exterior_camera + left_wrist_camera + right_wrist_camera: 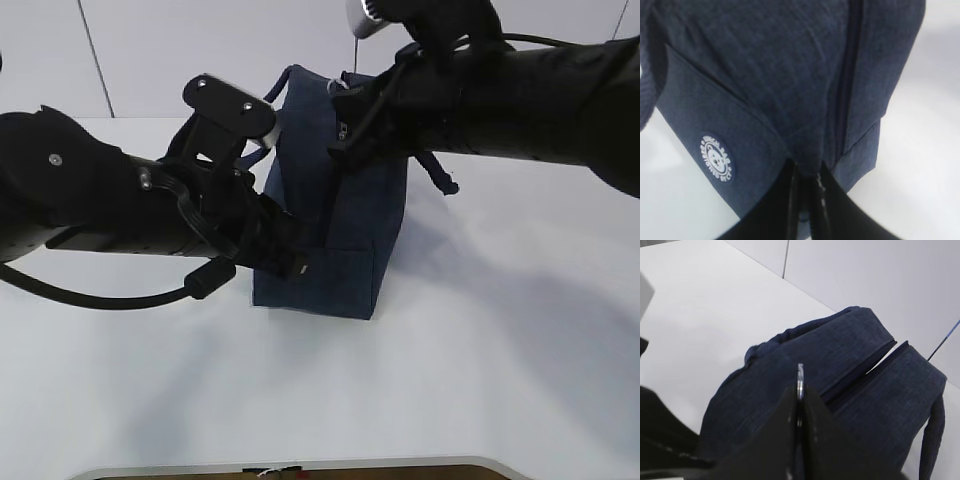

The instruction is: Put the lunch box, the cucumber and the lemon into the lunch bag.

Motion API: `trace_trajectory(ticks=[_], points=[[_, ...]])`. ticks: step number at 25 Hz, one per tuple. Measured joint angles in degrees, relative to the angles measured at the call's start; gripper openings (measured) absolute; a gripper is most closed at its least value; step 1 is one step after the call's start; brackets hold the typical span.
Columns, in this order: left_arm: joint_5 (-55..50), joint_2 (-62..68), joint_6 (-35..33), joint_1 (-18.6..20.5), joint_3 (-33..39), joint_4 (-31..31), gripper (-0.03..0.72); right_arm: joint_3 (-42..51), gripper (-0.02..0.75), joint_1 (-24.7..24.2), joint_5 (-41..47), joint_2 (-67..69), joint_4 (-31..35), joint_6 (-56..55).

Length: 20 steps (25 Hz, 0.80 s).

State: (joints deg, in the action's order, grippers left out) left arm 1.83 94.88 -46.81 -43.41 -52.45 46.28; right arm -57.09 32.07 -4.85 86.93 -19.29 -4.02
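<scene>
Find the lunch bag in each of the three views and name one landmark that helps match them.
Exterior view: lunch bag stands at centre, between both arms.
Left wrist view: it fills the upper frame, fabric pinched by the left gripper.
Right wrist view: centre right, below the right gripper.
Shared landmark: the zipper.

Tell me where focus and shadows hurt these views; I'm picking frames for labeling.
Exterior view: even light, soft shadows of both arms on the table. Left wrist view: lunch bag fabric soft, its round logo patch readable, left pincer a dark blur. Right wrist view: right pincer blurred, metal ring pull fairly sharp.
</scene>
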Motion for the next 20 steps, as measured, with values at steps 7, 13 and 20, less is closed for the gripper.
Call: trace_trajectory(ticks=[7, 13, 20], points=[[-0.41, -0.20, 0.00, 0.00, 0.34, 0.00, -0.006, -4.86, 0.005, 0.00, 4.35, 1.62, 2.23, -0.21], [-0.60, -1.05, 0.00, 0.00, 1.31, 0.00, -0.006, -9.07, 0.005, 0.04, 9.62, 3.62, 3.66, -0.42], [-2.25, -1.64, 0.00, 0.00, 1.31, 0.00, -0.006, -14.34, 0.005, 0.04, 15.09, 6.40, 4.34, -0.86]])
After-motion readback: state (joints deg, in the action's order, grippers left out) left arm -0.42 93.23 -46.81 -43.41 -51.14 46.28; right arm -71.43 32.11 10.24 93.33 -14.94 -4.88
